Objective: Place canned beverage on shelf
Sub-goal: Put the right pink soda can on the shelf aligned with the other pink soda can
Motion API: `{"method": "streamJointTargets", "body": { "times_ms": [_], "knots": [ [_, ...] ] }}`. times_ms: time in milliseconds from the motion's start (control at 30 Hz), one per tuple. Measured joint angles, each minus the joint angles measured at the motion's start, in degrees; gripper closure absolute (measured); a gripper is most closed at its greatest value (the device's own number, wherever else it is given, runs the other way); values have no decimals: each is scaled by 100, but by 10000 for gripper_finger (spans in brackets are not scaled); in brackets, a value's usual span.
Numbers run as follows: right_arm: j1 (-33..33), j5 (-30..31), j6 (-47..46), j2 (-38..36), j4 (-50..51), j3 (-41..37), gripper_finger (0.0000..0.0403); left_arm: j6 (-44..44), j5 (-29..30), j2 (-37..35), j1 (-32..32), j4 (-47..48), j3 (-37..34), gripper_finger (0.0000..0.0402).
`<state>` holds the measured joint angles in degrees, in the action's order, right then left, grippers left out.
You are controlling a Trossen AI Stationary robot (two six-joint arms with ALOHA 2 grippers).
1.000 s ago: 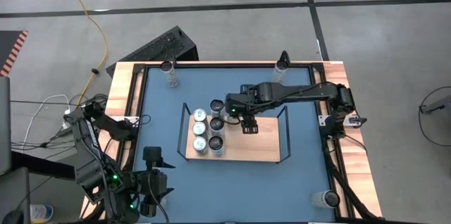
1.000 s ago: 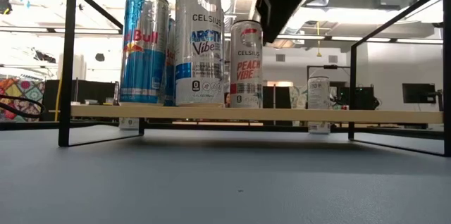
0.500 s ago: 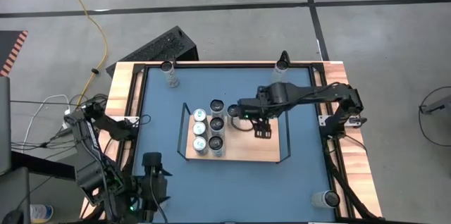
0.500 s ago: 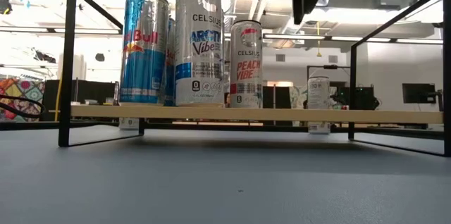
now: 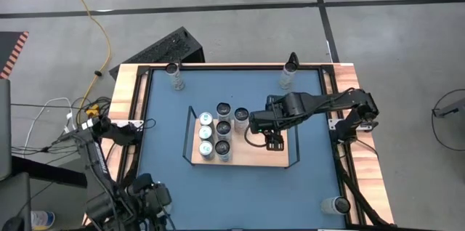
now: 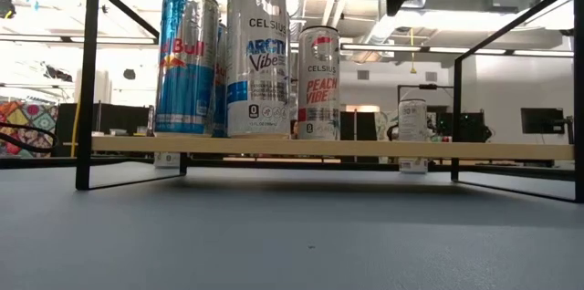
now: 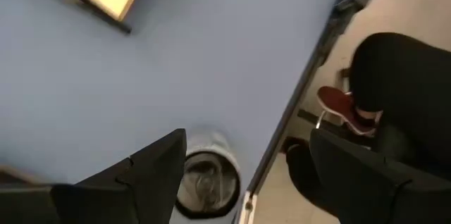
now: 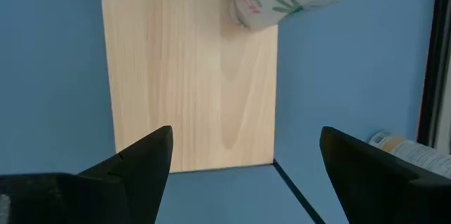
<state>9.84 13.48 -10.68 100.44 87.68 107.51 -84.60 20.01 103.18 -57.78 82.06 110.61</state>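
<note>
- While the right gripper (image 5: pixel 275 141) hangs above the bare right end of the shelf (image 5: pixel 272 156), its fingers (image 8: pixel 137 171) stand spread wide with nothing between them.
- The shelf sits in the middle of the blue tabletop (image 5: pixel 312 180), a light-wood board inside a black wire frame (image 6: pixel 89 80).
- Seven cans stand upright at the shelf's left end: two columns of three and one Peach Vibe can (image 5: pixel 241 115) just right of them, near the right arm's wrist.
- In the low view, a Red Bull can (image 6: pixel 188 62), an Arctic Vibe can (image 6: pixel 259 51) and the Peach Vibe can (image 6: pixel 318 82) rise from the board.
- Loose cans stand at the table's corners: far left (image 5: pixel 174 75), far right (image 5: pixel 288 73) and near right (image 5: pixel 336 205).
- The left gripper (image 7: pixel 243 175) is at the near left edge of the table, fingers apart, empty, with a can (image 7: pixel 206 178) standing on the blue surface below it.
- A person's dark trouser leg and shoe (image 7: pixel 345 106) show beyond the table edge.
</note>
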Motion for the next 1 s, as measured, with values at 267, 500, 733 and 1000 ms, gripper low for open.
{"method": "streamJointTargets", "body": {
  "times_ms": [267, 500, 733, 1000],
  "knots": [
    [35, 7, -134, 0, -93, 2, 62, -189, 317, 7, -41, 332, 0, 115],
    [213, 5, -139, 0, -152, 2, 62, -360, -207, 405, -37, 294, 2, 115],
    [491, 4, -198, 0, -155, -1, 62, -698, -778, 671, 14, 253, -2, 115],
    [785, 3, -393, 0, -256, -1, 62, -1008, -937, 671, -32, 436, -2, 115]
  ]
}}
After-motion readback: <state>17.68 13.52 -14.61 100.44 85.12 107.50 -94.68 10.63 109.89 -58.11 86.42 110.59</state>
